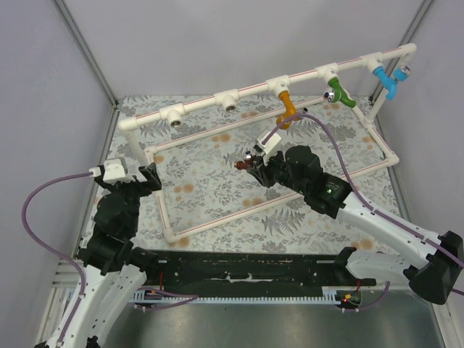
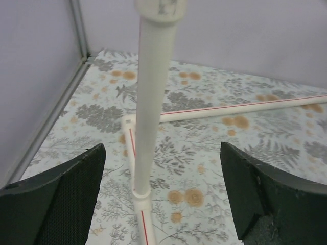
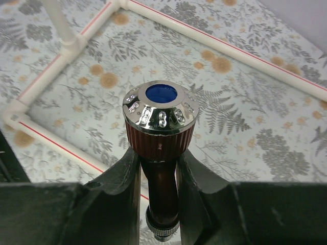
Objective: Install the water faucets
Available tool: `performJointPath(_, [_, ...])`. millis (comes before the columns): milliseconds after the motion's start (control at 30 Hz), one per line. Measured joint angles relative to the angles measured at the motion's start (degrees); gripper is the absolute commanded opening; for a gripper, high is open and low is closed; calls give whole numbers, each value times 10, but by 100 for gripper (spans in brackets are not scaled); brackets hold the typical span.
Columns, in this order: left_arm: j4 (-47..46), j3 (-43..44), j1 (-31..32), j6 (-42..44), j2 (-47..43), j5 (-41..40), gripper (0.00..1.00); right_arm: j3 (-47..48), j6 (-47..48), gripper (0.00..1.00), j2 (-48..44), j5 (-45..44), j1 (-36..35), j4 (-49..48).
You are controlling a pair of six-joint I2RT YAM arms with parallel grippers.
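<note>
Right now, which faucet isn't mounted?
The dark reddish-brown faucet, clamped in the right gripper; the orange faucet, green faucet and blue faucet hang from the top pipe.

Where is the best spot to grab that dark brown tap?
The dark brown tap is best taken by its narrow neck just below the ribbed collar, pinched from two opposite sides, as the right hand does. The collar and chrome cap flare wider than the neck, so they likely stop it sliding through.
</note>
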State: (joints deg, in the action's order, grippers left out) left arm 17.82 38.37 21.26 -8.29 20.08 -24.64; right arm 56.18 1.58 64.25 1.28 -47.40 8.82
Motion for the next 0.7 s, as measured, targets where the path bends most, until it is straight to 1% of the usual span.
performJointPath(67, [-32, -40, 0, 12, 5, -41, 98, 0, 33, 0, 4, -19, 0, 6])
performJointPath(200, [-102, -89, 0, 30, 54, -83, 100, 4, 80, 0, 12, -42, 0, 11])
performJointPath(367, [-279, -145, -3, 75, 133, -122, 100, 4, 109, 0, 10, -52, 0, -26])
performJointPath(433, [-337, -149, -9, 88, 174, -130, 99, 2, 120, 0, 5, -53, 0, -48])
performJointPath(467, [-363, -149, -16, 92, 194, -131, 97, 2, 128, 0, 2, -57, 0, -58])
performJointPath(500, [-382, -148, -24, 93, 213, -130, 92, 2, 133, 0, -1, -61, 0, -66])
performJointPath(600, [-413, -148, -50, 94, 245, -122, 82, 2, 154, 0, -5, -76, 0, -91])
performJointPath(700, [-438, -147, -69, 95, 249, -101, 63, 2, 181, 0, -5, -86, 0, -100])
